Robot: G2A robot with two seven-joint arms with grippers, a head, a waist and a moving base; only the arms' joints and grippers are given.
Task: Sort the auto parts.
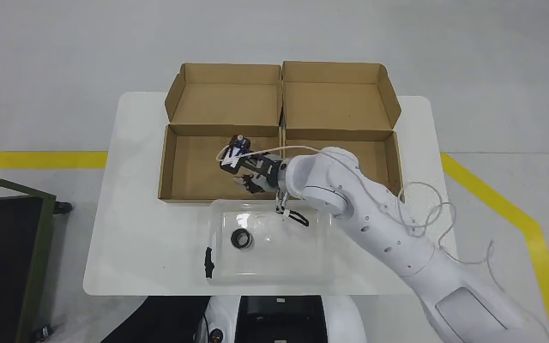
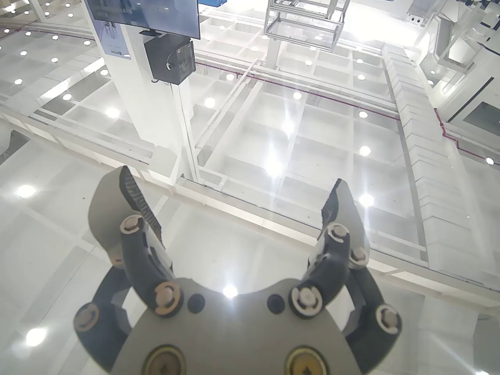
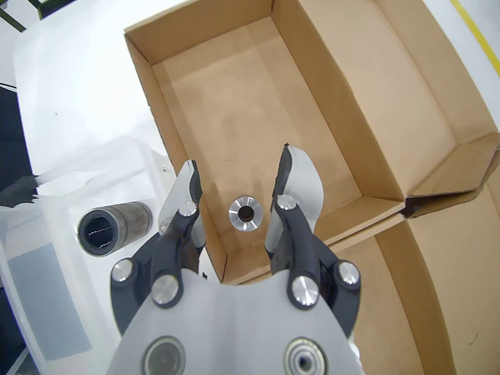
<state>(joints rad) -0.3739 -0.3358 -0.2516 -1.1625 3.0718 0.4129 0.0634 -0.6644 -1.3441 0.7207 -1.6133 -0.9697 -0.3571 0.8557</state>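
A small silver metal bushing with a dark bore (image 3: 246, 214) sits in a brown cardboard box (image 3: 250, 91) near its corner, bore upward, straight below the spread fingers of the right gripper (image 3: 240, 158). Just beside the box, a dark steel cylindrical sleeve (image 3: 113, 228) stands on end in a clear plastic bin (image 3: 97, 181), nearer this arm. The left gripper (image 2: 231, 175), likewise spread, points at the ceiling.

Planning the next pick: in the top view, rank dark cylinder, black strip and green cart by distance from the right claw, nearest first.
From the right claw:
1. dark cylinder, in the clear bin.
2. black strip, bin's left edge.
3. green cart, far left.
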